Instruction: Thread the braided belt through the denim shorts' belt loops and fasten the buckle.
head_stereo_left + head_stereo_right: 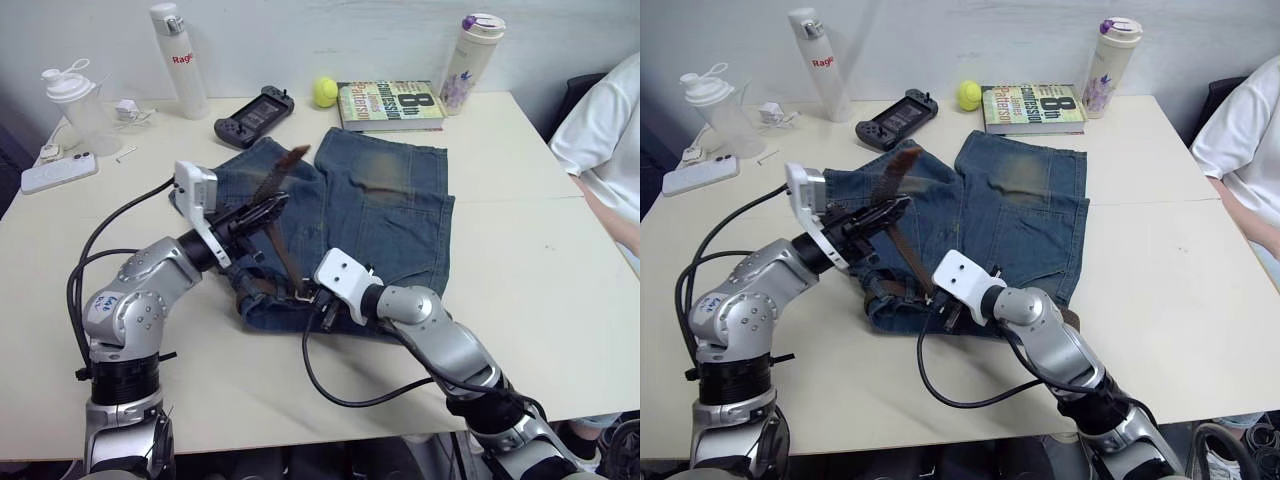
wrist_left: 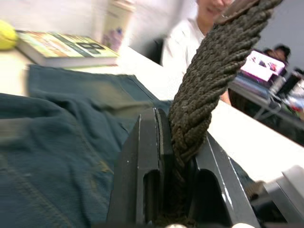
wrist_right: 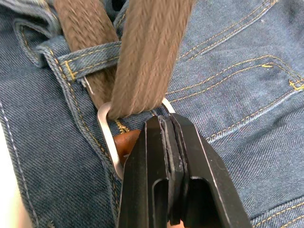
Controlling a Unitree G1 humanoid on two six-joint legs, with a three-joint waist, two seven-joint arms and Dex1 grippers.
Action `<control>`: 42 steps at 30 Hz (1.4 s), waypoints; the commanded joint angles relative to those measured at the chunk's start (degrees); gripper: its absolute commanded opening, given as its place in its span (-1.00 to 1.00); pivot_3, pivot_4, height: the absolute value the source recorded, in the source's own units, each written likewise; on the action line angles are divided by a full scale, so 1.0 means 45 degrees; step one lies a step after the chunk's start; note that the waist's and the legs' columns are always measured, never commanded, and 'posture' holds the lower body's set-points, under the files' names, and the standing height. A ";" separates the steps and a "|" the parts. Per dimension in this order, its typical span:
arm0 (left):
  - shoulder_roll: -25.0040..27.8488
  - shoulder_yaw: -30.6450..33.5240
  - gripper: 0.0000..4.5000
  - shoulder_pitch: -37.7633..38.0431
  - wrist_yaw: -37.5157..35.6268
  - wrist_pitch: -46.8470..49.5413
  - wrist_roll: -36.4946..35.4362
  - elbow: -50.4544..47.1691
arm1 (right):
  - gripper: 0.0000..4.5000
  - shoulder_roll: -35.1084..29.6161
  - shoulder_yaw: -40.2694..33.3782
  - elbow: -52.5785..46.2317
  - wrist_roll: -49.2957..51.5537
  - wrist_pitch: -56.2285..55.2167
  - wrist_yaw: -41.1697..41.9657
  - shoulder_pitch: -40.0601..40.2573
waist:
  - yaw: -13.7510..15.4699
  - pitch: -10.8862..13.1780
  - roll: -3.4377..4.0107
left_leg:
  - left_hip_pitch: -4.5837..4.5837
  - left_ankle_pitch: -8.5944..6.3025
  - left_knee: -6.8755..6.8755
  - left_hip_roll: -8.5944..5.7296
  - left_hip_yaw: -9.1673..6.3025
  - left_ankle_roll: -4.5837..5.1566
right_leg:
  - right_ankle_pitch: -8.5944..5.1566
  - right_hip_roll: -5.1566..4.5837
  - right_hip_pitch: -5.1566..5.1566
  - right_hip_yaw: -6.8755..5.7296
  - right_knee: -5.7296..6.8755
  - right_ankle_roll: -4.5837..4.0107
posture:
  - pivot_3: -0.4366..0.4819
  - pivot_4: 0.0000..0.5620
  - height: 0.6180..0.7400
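Left of the table (image 1: 520, 330): phone (image 1: 58, 171), shaker bottle (image 1: 72, 103), white flask (image 1: 178, 60), game controller (image 1: 254, 116); left gripper (image 1: 268, 208) raised over the shorts (image 1: 385, 215), jaws clamped on the belt (image 1: 283, 172), whose free end rises stiffly past the fingertips; shorts lying flat at table centre, waistband toward the robot; belt running down from the left gripper through the buckle (image 3: 108, 130) at the waistband, another stretch passing under a belt loop (image 3: 88, 59); right gripper (image 1: 318, 305) at the waistband, jaws closed together just beside the buckle, whether they pinch anything cannot be told; behind: tennis ball (image 1: 325, 92), book (image 1: 390, 105), tumbler (image 1: 472, 62); far right, a person's white sleeve (image 1: 605, 130)
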 commanded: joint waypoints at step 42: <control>0.0810 -0.0422 -1.00 0.2415 -0.0103 -0.0655 0.0118 -0.1001 | -0.98 0.0040 -0.1692 -0.1902 0.3047 0.2621 -0.1189 0.0245 | 0.0119 -0.0017 0.0010 | 0.0109 -0.0068 -0.0090 0.0012 -0.0032 -0.0030 | -0.0004 0.0015 0.0141 0.0025 -0.0182 -0.0005 | -0.05 -0.47 1.00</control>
